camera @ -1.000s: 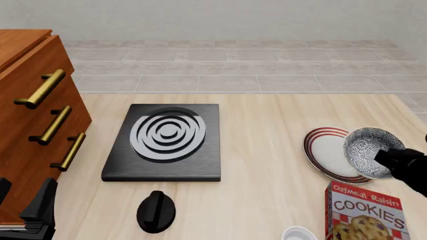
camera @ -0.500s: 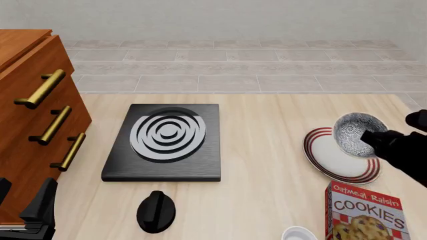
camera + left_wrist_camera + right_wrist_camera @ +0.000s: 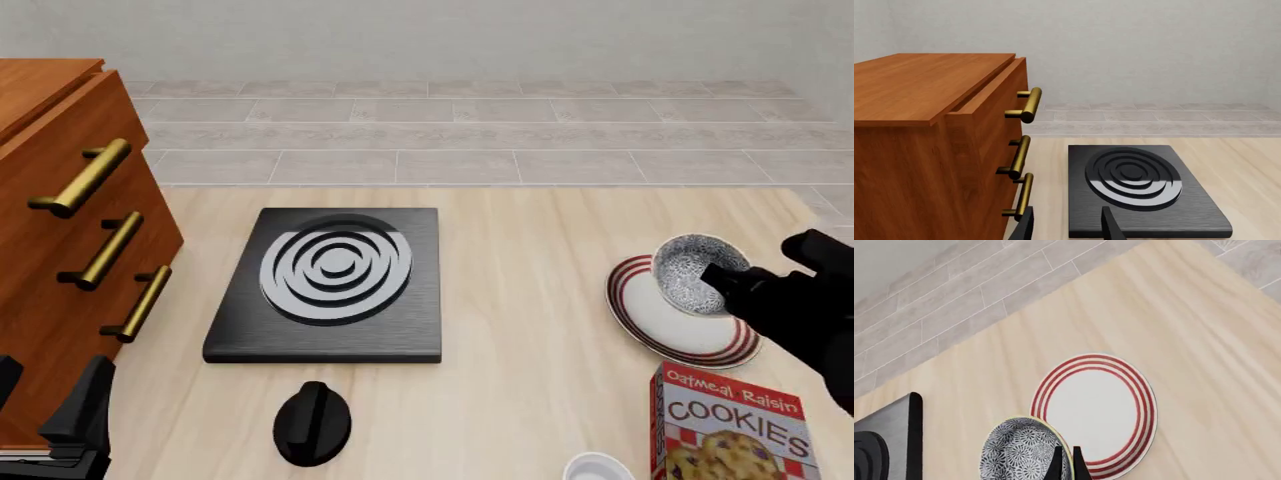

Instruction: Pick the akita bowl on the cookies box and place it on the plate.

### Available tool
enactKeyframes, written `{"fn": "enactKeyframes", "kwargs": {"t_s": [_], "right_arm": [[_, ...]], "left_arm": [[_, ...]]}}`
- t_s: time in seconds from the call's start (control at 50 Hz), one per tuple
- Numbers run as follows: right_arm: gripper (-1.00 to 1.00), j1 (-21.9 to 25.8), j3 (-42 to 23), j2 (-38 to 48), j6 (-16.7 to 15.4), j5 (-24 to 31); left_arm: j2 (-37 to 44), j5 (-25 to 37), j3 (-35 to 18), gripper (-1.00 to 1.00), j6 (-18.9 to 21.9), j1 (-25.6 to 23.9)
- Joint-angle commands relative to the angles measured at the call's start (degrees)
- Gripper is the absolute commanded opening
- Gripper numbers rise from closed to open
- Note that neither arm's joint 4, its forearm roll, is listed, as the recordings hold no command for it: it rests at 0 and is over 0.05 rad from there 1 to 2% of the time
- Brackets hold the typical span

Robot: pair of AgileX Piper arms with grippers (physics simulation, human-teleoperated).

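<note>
One second of travel has carried my right claw [image 3: 727,282], pinching the akita bowl [image 3: 694,275] by its rim, over the plate [image 3: 667,315], so lowering comes next.

Light even and bright in all three views, no visible source. Renders sharp edge to edge; no blur, no lens distortion. Shadows faint: a soft dark rim under the stove plate [image 3: 324,285] on the worktop [image 3: 534,240]. Mild sheen on the burner rings [image 3: 1134,178] in the left wrist view. Brass handles [image 3: 83,178] show soft highlights. No harsh glare.
</note>
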Motion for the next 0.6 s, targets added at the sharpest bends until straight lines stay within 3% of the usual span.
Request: {"fn": "enactKeyframes", "kwargs": {"t_s": [0.02, 0.6], "right_arm": [[-1.00, -0.9, 0.2, 3.8, 1.4, -3.7], [-1.00, -4.5, -1.9, 9.9, -0.6, -6.0]], "left_arm": [[0.0, 0.0, 0.0, 1.00, 0.0, 0.0], [0.0, 0.0, 0.0, 1.00, 0.0, 0.0]]}}
